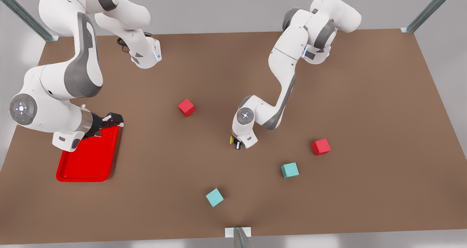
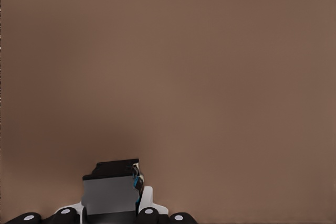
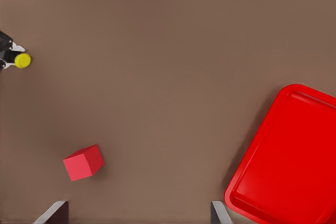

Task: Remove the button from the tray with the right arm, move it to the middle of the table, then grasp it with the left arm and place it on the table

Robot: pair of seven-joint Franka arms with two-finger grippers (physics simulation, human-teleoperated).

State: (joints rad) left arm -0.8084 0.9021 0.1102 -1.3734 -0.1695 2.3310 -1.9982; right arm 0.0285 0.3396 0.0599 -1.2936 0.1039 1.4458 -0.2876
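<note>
The button (image 1: 232, 140) sits pinched in my left end effector (image 1: 237, 144), low over mid-tabletop (image 1: 365, 95). Released from height, it could roll. My right end effector (image 1: 109, 122) waits, fingers spread and empty, over the tray (image 1: 87, 167).

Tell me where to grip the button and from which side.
Grip the button by the flat sides of its dark boxy body, from above, as the left gripper holds it over the table. The round yellow cap juts sideways and would likely slip. The right gripper waits open at the edge of the tray.
</note>
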